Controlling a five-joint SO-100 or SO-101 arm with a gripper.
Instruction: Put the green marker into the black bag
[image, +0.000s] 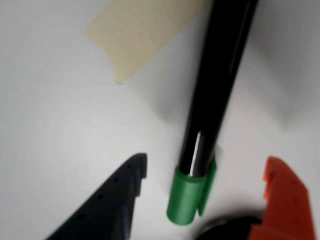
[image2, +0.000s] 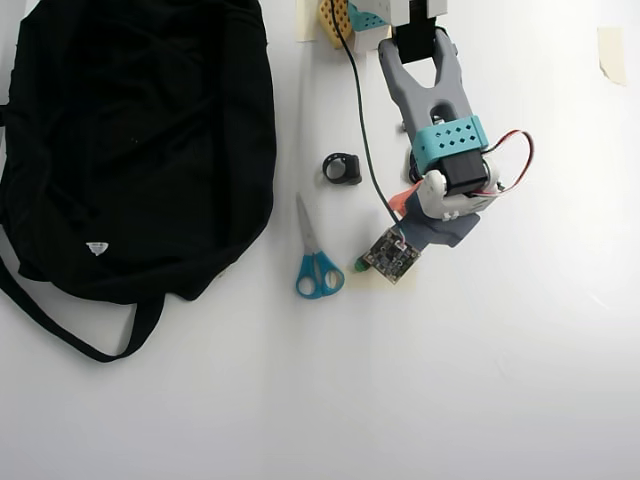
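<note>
The green marker (image: 215, 85), a slim black barrel with a green cap (image: 189, 195), lies flat on the white table. In the wrist view it runs up between my dark finger (image: 107, 205) on the left and my orange finger (image: 282, 200) on the right, touching neither. My gripper (image: 206, 161) is open and straddles the marker just above its cap. In the overhead view my gripper (image2: 418, 218) covers most of the marker, and only a green tip (image2: 356, 266) shows. The black bag (image2: 130, 140) lies at the far left, well apart from the gripper.
Blue-handled scissors (image2: 315, 262) lie between the bag and the arm. A small black object (image2: 342, 168) sits above them. A black cable (image2: 362, 120) runs down along the arm. Beige tape (image: 145, 30) is stuck to the table beside the marker.
</note>
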